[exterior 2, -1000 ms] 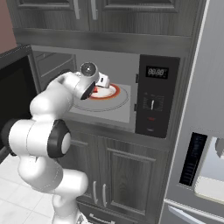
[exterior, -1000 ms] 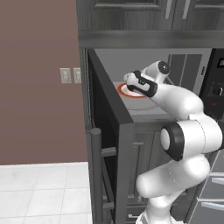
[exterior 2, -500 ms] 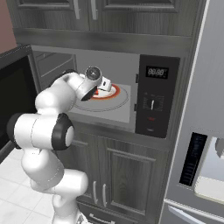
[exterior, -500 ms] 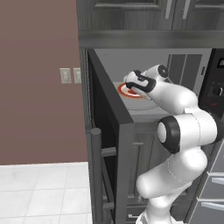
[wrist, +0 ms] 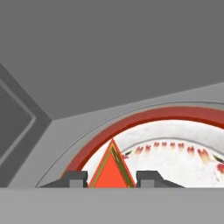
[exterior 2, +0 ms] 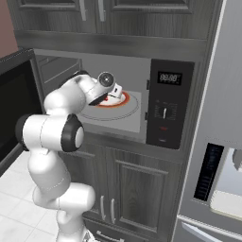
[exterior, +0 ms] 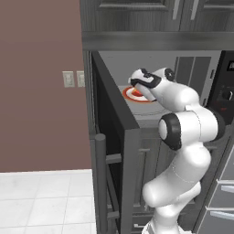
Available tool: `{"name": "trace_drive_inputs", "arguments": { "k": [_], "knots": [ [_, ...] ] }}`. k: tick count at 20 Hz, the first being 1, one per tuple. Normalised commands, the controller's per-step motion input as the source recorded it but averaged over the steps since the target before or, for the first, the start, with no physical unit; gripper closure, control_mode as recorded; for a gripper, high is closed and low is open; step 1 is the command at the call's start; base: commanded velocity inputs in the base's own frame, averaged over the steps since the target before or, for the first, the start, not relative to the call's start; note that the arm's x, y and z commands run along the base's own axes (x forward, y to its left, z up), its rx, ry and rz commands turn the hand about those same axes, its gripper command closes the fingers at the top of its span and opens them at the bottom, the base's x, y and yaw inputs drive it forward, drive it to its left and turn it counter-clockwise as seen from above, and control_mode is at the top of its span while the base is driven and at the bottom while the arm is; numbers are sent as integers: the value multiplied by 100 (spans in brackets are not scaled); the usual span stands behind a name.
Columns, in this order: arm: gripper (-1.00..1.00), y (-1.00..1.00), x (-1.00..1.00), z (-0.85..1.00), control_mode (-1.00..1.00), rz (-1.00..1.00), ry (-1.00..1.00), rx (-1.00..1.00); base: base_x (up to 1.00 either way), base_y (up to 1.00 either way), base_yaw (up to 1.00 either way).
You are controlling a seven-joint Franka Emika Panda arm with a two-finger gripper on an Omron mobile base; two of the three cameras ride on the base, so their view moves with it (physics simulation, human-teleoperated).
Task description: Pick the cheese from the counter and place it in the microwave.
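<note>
Hand view, nearest first: the two dark fingertips [wrist: 74, 178] stand close either side of the cheese [wrist: 111, 168], a red-orange wedge with a thin olive-yellow edge, its point aimed away from the camera. The end effector [wrist: 111, 179] is clamped on the cheese, each tip against one flank of the wedge. Just past the wedge lies a plate [wrist: 175, 131], white with a broad red rim and a ring of small red marks on its face. The cheese sits over the near part of that plate; whether it touches the plate surface I cannot tell. Beyond the plate is the light grey cavity floor, then the grey back and side walls meeting in a corner at left.

Left base view: the microwave door [exterior: 114, 132] hangs open towards the camera, dark, with its grey bar handle [exterior: 100, 183] upright at the near edge. The white arm rises at lower right and bends into the microwave [exterior: 151, 64]; the end effector [exterior: 137, 87] is inside the cavity, just above the plate [exterior: 130, 95].

Right base view: the end effector [exterior 2: 113, 94] reaches in from the left over the plate [exterior 2: 124, 100], which rests on a round grey turntable [exterior 2: 127, 111]. The black control panel [exterior 2: 169, 106] stands to the right of the cavity. Dark cabinets [exterior 2: 142, 189] sit below.
</note>
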Motion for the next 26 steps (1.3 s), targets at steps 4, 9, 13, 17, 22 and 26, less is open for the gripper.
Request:
{"name": "trace_drive_inputs", "arguments": {
  "k": [4,9,13,17,22,26],
  "knots": [
    [100,-15,15,-19,-100,0,0,3,0,0,0],
    [100,-13,10,-11,-100,0,0,1,0,0,0],
    [100,-1,1,-16,-100,0,0,0,0,0,0],
    [100,0,0,-11,-100,0,0,0,0,0,0],
    [100,0,0,-11,-100,0,0,0,0,0,0],
    [-100,0,0,-6,-100,0,0,0,0,0,0]
  ]
}}
